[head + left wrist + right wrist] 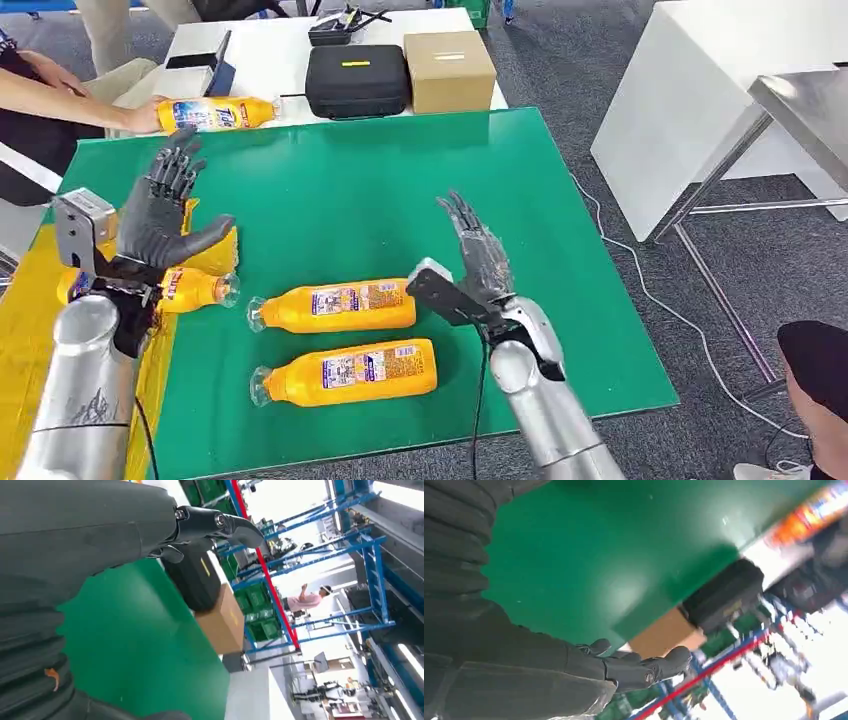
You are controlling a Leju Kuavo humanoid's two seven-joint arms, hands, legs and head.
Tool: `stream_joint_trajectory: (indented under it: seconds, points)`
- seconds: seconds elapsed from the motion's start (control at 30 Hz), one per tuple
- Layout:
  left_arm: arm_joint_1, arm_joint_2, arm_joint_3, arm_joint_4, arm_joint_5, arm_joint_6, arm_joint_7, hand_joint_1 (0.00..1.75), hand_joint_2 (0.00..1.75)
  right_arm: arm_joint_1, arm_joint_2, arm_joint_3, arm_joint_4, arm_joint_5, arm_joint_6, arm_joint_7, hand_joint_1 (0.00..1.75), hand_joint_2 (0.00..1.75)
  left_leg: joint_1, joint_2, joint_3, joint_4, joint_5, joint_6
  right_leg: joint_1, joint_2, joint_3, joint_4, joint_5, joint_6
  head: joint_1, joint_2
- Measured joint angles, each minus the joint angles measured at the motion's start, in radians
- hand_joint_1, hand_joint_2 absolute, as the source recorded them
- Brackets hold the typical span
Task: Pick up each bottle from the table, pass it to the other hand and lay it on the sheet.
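Orange bottles (340,306) lie sideways on our green worktop (350,190), caps toward our left hand (165,215). Our right hand (478,250) is nearer, beside their bottoms. Both hands are open and empty.

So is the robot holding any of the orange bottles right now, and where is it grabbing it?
No. The left hand and the right hand are both raised with fingers spread, holding nothing. A person's hand holds the far bottle by its base.

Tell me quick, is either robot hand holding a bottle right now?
Left hand: open, fingers spread, holding nothing.
Right hand: open, fingers straight, holding nothing; it hangs beside the nearest bottle.
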Motion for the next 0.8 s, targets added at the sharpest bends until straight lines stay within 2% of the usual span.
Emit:
stream_joint_trajectory:
  seconds: [0.13,0.4,0.63,0.8]
  points:
    - [0.038,-0.02,-0.014,-0.02,0.001,0.005,-0.005,0.0,1.75,-0.082,-0.01,0.034,0.1,0.001,0.012,0.009,0.0,1.75,0.0,-0.003,0.0,0.0,0.0,0.0,0.0,-0.001,0.0,0.0,0.0,0.0,0.0,0.0]
    - [0.056,-0.037,-0.024,-0.028,0.001,0.006,-0.006,0.0,1.75,-0.168,-0.021,0.095,0.243,-0.01,0.074,0.022,0.0,1.75,0.0,-0.002,0.0,0.0,0.0,0.0,0.0,-0.001,0.0,0.0,0.0,0.0,0.0,0.0]
    - [0.061,-0.039,-0.024,-0.022,0.019,0.023,-0.013,0.0,1.75,-0.187,-0.021,0.141,0.303,-0.076,0.148,-0.021,0.0,1.75,0.0,-0.002,0.0,0.0,0.0,0.0,0.0,-0.001,0.0,0.0,0.0,0.0,0.0,0.0]
    - [0.066,-0.039,-0.023,-0.015,0.023,0.024,-0.016,0.0,1.75,-0.187,-0.021,0.17,0.312,-0.09,0.16,-0.025,0.0,1.75,0.0,-0.003,-0.001,0.0,0.0,0.0,0.0,-0.001,0.0,0.0,0.0,0.0,0.0,0.0]
